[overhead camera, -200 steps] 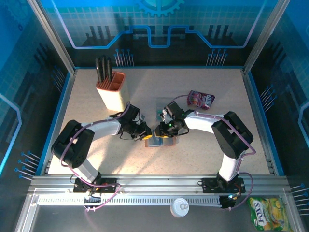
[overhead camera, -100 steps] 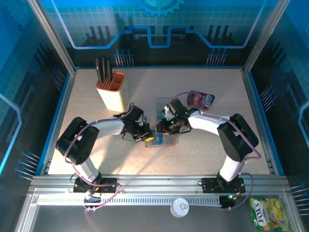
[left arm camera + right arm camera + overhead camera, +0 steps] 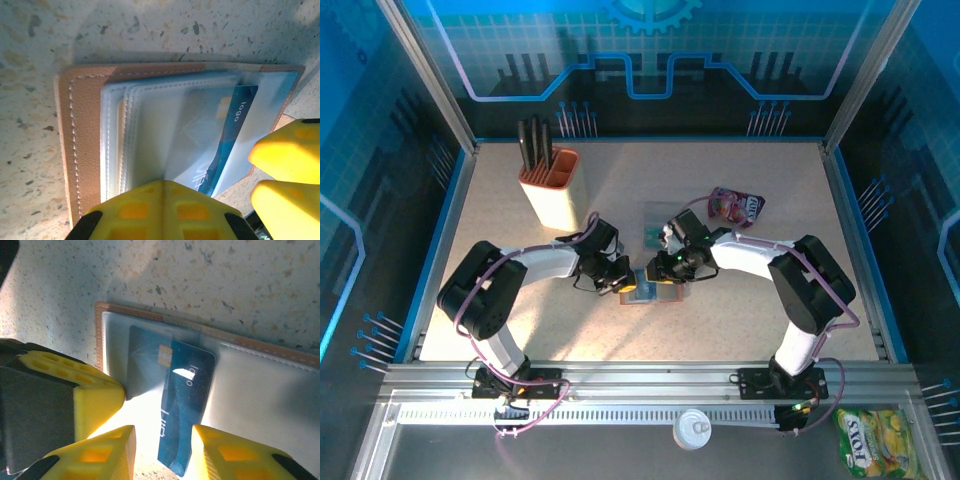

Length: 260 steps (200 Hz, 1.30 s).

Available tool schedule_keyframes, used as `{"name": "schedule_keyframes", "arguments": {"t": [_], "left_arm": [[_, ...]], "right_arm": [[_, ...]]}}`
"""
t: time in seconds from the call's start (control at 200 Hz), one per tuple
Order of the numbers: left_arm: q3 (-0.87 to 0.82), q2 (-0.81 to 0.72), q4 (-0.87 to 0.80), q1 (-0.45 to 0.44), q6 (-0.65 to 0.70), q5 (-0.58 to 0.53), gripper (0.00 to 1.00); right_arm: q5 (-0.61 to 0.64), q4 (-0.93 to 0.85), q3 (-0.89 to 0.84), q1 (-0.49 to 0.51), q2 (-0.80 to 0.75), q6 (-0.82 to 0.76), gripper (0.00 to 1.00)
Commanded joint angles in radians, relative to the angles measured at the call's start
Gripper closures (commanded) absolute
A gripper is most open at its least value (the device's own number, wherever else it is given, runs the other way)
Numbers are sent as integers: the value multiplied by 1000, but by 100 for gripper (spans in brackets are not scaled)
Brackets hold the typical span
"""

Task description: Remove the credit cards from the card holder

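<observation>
On the speckled table (image 3: 770, 320), the card holder (image 3: 645, 293) lies open and flat between both arms. Jaws closed, the left gripper (image 3: 623, 284) presses on the holder's edge. A teal credit card (image 3: 182, 400) sticks halfway out past the pocket edge. Its free end sits between the narrowly parted fingers of the right gripper (image 3: 162, 440), with a gap on one side. The knife block (image 3: 548, 190) and the snack pouch (image 3: 736, 206) stand well apart from the holder, with a clear, partly teal-green item just behind it.
</observation>
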Motion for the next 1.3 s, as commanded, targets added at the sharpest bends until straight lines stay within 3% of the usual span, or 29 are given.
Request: {"name": "schedule_keyframes", "arguments": {"t": [0.0, 0.515, 0.805, 1.296], "left_arm": [[8, 27, -57, -6, 16, -38, 98], [11, 34, -57, -6, 17, -36, 99], [13, 41, -59, -5, 16, -36, 100], [13, 42, -58, -4, 19, -33, 100]], "right_arm": [[-26, 14, -20, -10, 19, 14, 64], [-63, 60, -22, -11, 63, 40, 66], [-71, 87, -37, -10, -2, 31, 66], [-37, 41, -44, -18, 20, 37, 66]]}}
